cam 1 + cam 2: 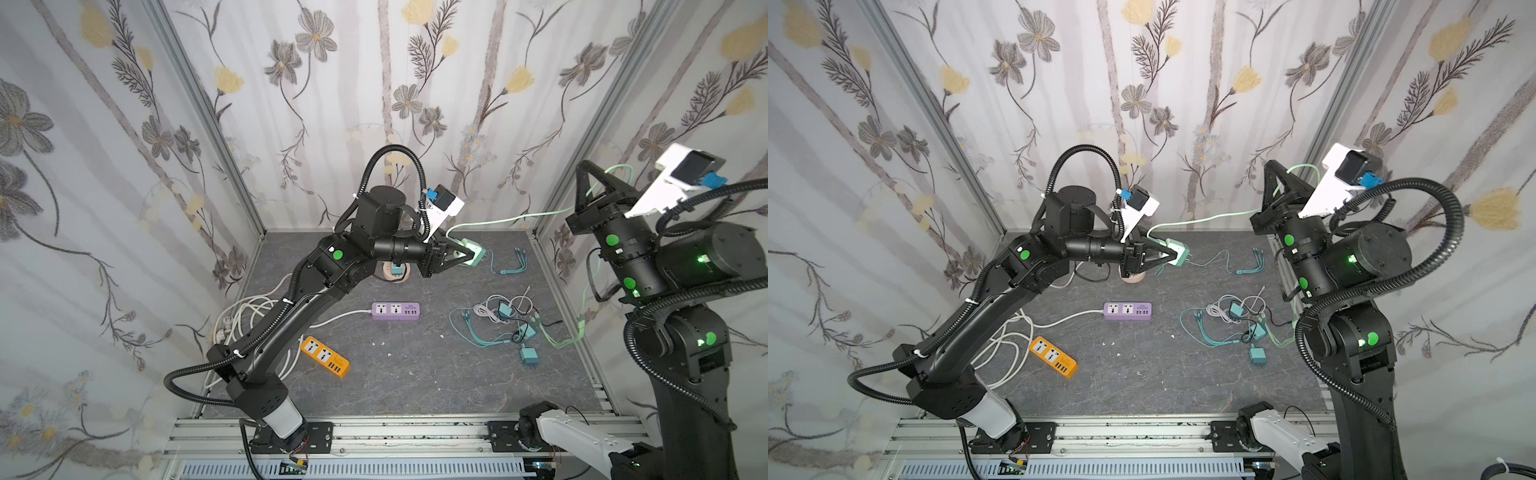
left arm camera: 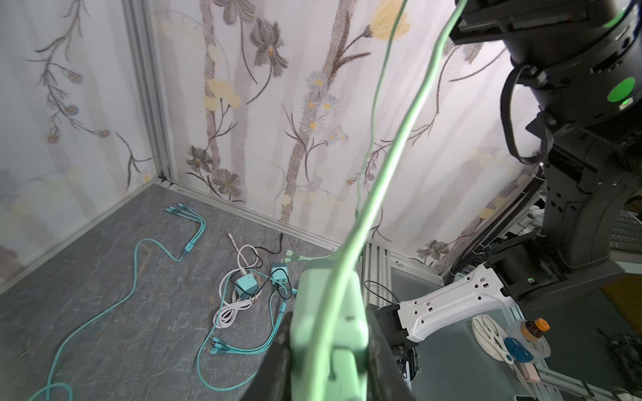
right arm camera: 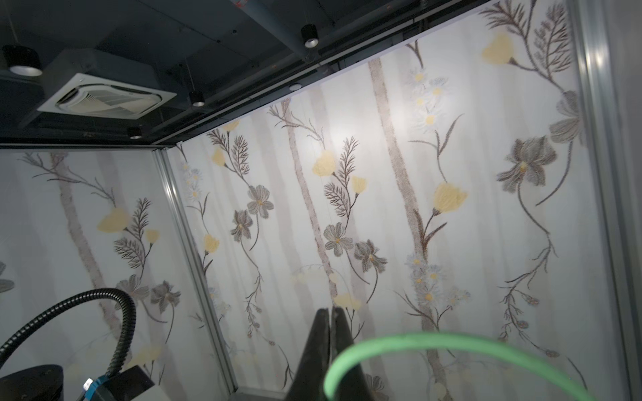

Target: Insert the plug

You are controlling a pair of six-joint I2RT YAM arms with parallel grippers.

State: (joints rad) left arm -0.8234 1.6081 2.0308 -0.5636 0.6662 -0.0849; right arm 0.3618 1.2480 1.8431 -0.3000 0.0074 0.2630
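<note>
Left end effector (image 1: 469,255) is clamping the mint socket block (image 1: 479,252) at the back of the counter (image 1: 415,374). Right end effector (image 3: 331,314) is hanging high, jaws pressed shut, with the green cable (image 1: 519,217) draping across it. Teal plug (image 1: 528,356) is lying loose on the counter, right side, well apart from the block.

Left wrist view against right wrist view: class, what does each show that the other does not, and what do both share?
Only the left wrist view: the left end effector shut on the mint strip, teal cables and chargers on the floor, and the right arm.
Only the right wrist view: the right end effector, shut, plus the ceiling vent and lamps.
Both: the green cord and the flowered walls.
</note>
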